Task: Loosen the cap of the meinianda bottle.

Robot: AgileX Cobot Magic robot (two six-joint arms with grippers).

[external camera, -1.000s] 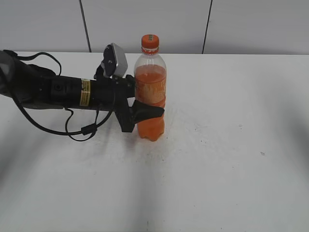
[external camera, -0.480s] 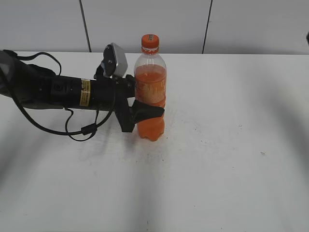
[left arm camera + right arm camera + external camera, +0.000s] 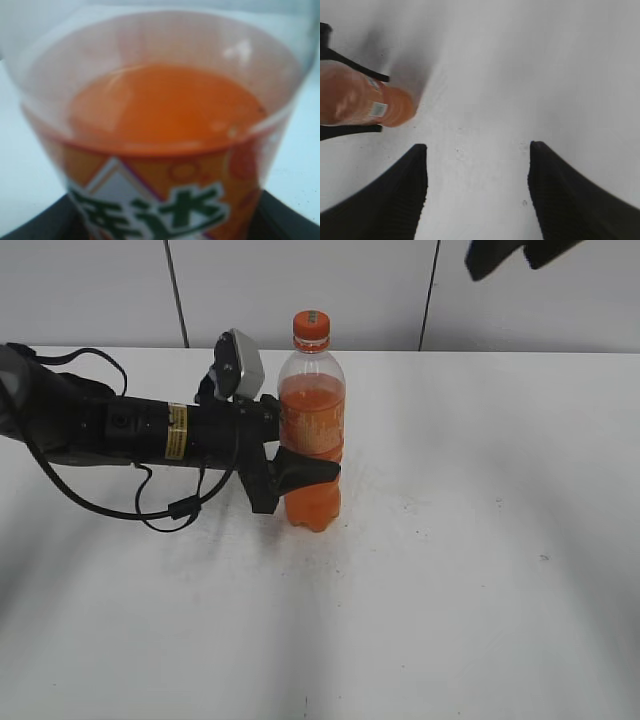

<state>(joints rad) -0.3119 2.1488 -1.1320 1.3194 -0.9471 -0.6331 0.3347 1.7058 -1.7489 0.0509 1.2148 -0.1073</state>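
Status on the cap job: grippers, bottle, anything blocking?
Left gripper clamped on meinianda bottle, upright on table. Right gripper open, high and off to the right, empty. Cap on, untouched. Nothing blocking.

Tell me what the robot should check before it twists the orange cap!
1. Bottle standing up: ok. The meinianda bottle is upright on the table.
2. Bottle held steady: ok. The left gripper is clamped around its lower part.
3. Cap in place: ok. The cap sits on top, nothing touching it.
4. Right gripper ready: ok. The right gripper has its jaws wide apart.
5. Right gripper over the cap: not ok. It is high up and off to the right.
6. Cap tightness: cannot tell.
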